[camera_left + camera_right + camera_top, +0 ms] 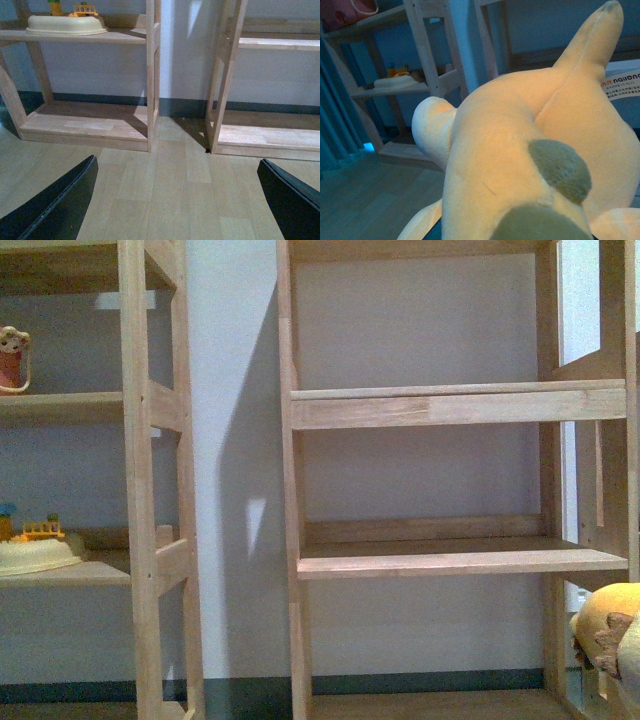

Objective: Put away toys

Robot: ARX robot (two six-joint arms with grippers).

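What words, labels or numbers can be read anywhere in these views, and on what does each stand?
"nailona", cut off by the picture's edge, after small red letters too blurred to read: on the white tag of the plush toy, right wrist view.
Smaller line beneath it on the same tag: too small to read.
No other text is legible in any view.

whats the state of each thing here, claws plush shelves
plush toy, off the shelves, up against the right wrist camera
left claw, open, holding nothing
right claw, hidden by the plush toy, cannot tell
right shelf unit, boards in view bare
cream tray, flat on the left shelf unit
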